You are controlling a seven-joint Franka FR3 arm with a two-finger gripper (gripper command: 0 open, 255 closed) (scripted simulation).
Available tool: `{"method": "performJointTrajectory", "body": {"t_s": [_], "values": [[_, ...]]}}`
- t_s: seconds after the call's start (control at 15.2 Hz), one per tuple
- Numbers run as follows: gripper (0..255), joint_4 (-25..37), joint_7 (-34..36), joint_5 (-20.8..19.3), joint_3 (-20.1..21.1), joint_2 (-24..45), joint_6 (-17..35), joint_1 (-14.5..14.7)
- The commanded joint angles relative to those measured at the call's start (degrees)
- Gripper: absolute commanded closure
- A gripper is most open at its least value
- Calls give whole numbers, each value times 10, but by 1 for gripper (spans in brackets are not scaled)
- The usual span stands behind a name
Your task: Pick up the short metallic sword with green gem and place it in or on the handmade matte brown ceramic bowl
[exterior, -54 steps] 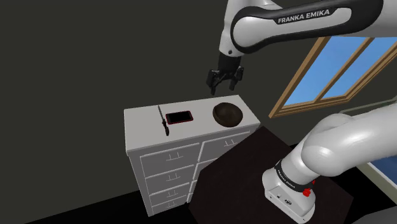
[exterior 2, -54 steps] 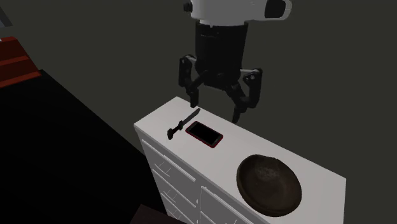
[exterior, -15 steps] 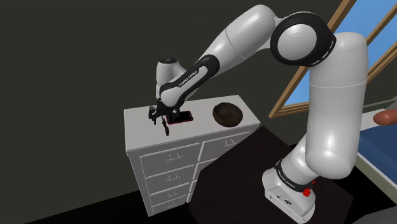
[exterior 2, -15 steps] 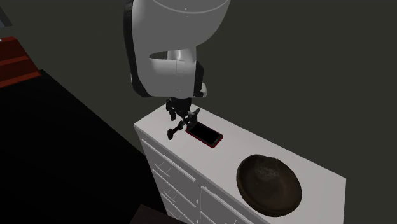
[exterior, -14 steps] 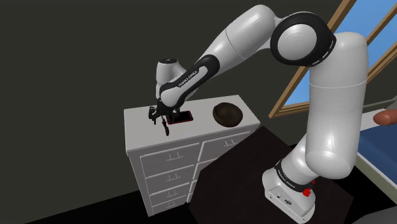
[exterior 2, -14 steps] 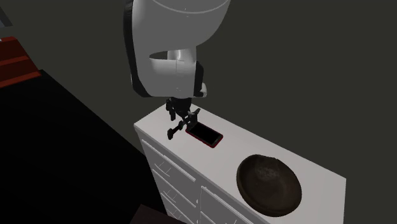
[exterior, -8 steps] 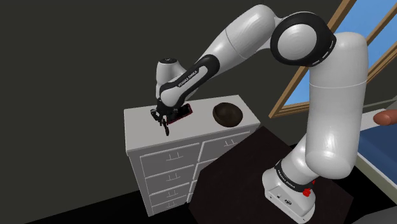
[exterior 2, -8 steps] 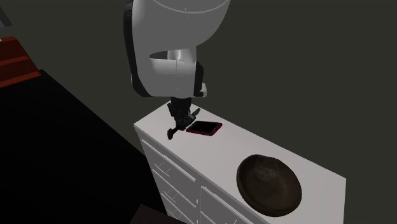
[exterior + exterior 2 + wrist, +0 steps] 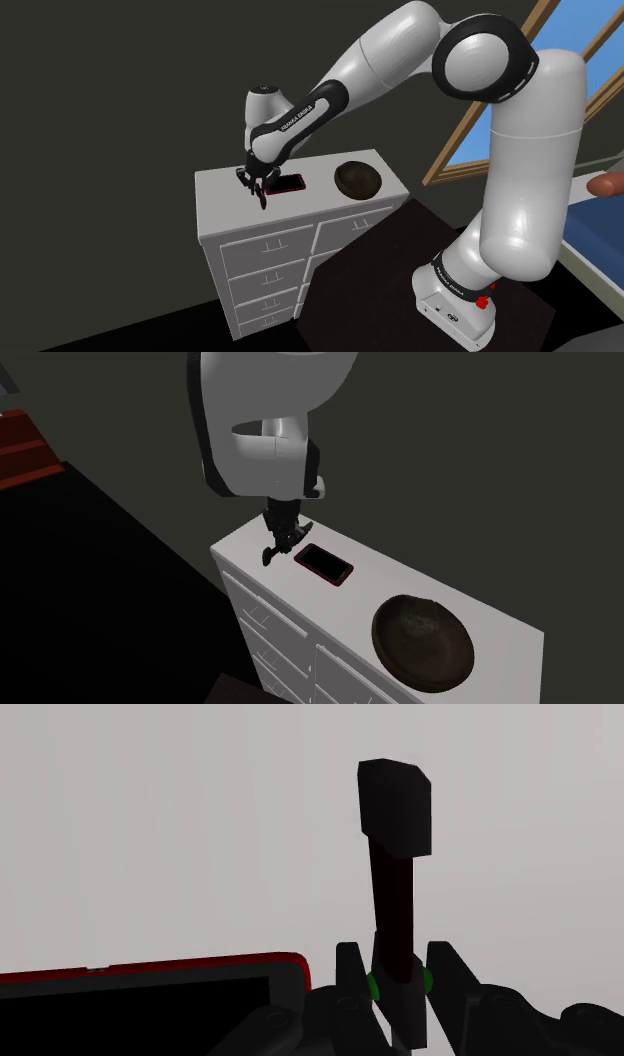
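Gripper (image 9: 256, 184) clamped on sword (image 9: 395, 844): both black fingers (image 9: 349, 969) press guard where green gem spots show; dark hilt sticks out past fingertips. Sword low over white dresser top (image 9: 222, 196), toward second exterior view's left end, just beside red-edged black phone (image 9: 323, 563); cannot tell whether sword touches top. Dark brown bowl (image 9: 422, 640) upright at opposite end of dresser top, well apart from sword, phone between them. White arm (image 9: 380, 60) arches over dresser.
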Motion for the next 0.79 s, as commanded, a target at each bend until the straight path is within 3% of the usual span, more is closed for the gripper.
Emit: {"method": "performJointTrajectory", "body": {"t_s": [0.0, 0.73], "values": [[255, -1, -2, 3, 2, -12, -11, -2], [255, 4, -8, 19, 13, -73, -77, -11]]}}
